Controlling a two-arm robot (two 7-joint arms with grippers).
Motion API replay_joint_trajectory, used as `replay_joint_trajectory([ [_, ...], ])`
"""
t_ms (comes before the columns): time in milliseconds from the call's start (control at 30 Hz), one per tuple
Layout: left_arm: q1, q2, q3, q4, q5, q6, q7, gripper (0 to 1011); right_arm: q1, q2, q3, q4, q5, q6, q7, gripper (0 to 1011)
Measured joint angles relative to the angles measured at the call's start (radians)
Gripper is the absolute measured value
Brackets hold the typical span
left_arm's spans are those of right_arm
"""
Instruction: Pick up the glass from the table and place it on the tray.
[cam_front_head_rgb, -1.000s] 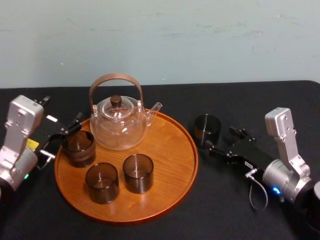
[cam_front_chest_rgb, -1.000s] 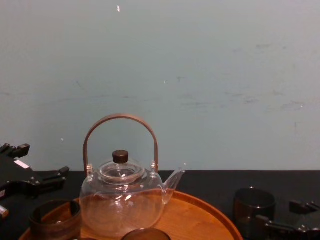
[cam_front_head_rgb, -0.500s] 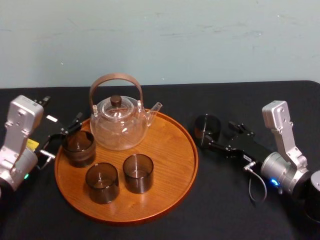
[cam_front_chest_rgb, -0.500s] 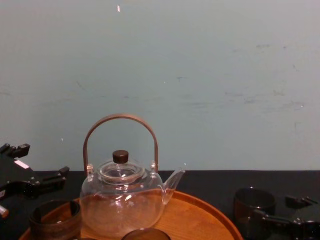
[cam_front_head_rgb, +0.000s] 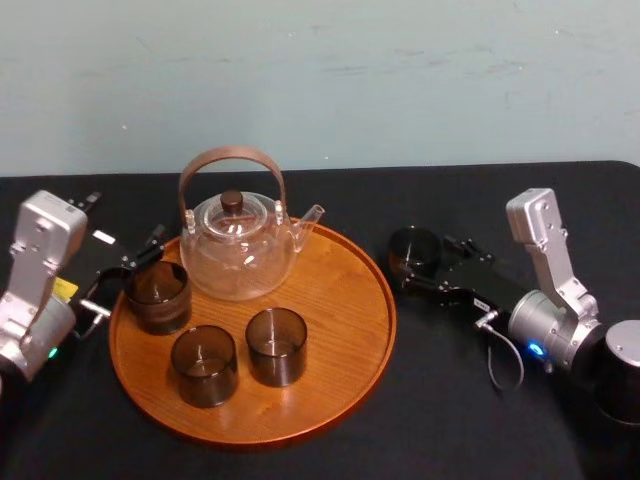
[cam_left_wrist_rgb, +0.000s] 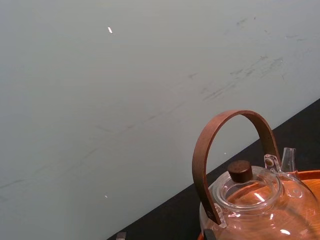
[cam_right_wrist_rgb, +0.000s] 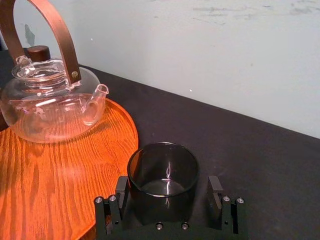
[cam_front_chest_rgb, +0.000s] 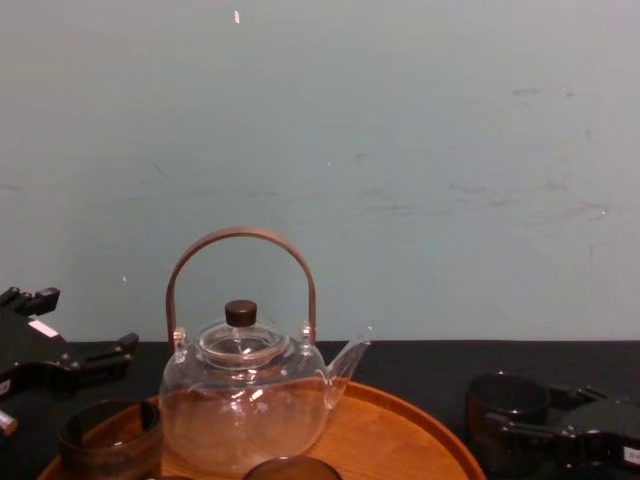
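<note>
Soft, even light — glints on teapot (cam_right_wrist_rgb: 50, 107).

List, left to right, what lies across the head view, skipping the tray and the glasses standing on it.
Left end effector → clear teapot → glass on the table, straddled by the open right end effector.

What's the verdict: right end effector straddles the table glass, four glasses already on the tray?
No: head view shows three dark smoky glasses on the round orange-brown wooden tray, not four. The right end effector does straddle the glass on the black-cloth table.
</note>
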Motion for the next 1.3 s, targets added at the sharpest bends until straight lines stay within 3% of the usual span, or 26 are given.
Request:
replay_joint_trajectory([
  [833, 0.0, 0.0, 0.0, 0.0, 0.0, 0.0, 0.0, 1001, 0.117, -0.044, -0.049, 0.147, -0.021, -0.015, 0.034, 1002],
  [1300, 0.0, 0.0, 0.0, 0.0, 0.0, 0.0, 0.0, 1001, 0.121, -0.045, -0.05, 0.15, -0.022, -0.014, 0.034, 1002],
])
